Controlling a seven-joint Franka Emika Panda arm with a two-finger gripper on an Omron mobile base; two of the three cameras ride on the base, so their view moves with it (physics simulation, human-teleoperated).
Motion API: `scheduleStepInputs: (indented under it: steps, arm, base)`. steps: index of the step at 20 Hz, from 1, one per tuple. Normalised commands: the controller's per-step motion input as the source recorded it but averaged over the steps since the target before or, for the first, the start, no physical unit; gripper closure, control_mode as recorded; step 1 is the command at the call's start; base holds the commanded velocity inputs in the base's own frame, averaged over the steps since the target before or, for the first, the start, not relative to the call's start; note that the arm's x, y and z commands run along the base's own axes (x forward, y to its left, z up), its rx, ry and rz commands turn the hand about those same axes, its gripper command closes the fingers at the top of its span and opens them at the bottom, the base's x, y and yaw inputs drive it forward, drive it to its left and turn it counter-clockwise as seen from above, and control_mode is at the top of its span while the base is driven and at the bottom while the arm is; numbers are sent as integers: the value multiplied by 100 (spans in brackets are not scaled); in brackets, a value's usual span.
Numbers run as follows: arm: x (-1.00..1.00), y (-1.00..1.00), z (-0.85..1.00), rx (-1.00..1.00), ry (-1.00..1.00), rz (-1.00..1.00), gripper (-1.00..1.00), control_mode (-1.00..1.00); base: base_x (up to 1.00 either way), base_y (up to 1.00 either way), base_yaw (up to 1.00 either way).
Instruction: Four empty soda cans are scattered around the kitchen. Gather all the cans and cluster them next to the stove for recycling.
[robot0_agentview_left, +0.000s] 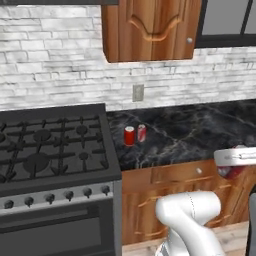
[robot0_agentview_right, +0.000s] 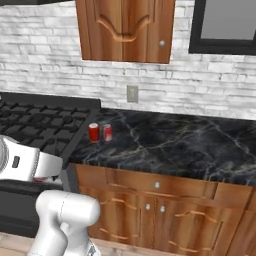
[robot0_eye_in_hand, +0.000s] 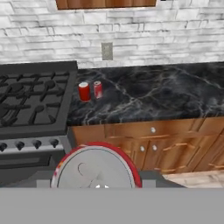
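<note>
Two soda cans stand side by side on the black counter just right of the stove (robot0_agentview_left: 50, 150): a plain bright red can (robot0_agentview_left: 129, 135) and a marked one (robot0_agentview_left: 141, 133). The right base view shows the same pair (robot0_agentview_right: 93, 132) (robot0_agentview_right: 107, 132) beside the stove (robot0_agentview_right: 35, 127), and so does the hand view (robot0_eye_in_hand: 84, 92) (robot0_eye_in_hand: 98, 89). My gripper (robot0_agentview_left: 231, 172) hangs in front of the lower cabinets, shut on a third soda can (robot0_eye_in_hand: 96, 168). Its silvery top faces the hand camera. A sliver of that can's red (robot0_agentview_right: 44, 178) peeks out under the hand.
The black marble counter (robot0_agentview_left: 200, 132) runs right from the stove. A wall socket (robot0_agentview_left: 138, 92) sits on the white brick wall, with a wooden upper cabinet (robot0_agentview_left: 150, 27) above it. Wooden drawers and doors (robot0_agentview_right: 165, 205) lie below the counter edge.
</note>
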Motion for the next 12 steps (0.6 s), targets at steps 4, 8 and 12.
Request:
scheduleStepInputs:
  steps: [4,8,12]
  arm:
    - [0,0,0,0,0,0,100,100]
    - [0,0,0,0,0,0,100,100]
    - [0,0,0,0,0,0,100,100]
  base:
    - [46,-1,0]
    - [46,-4,0]
    - [46,0,0]
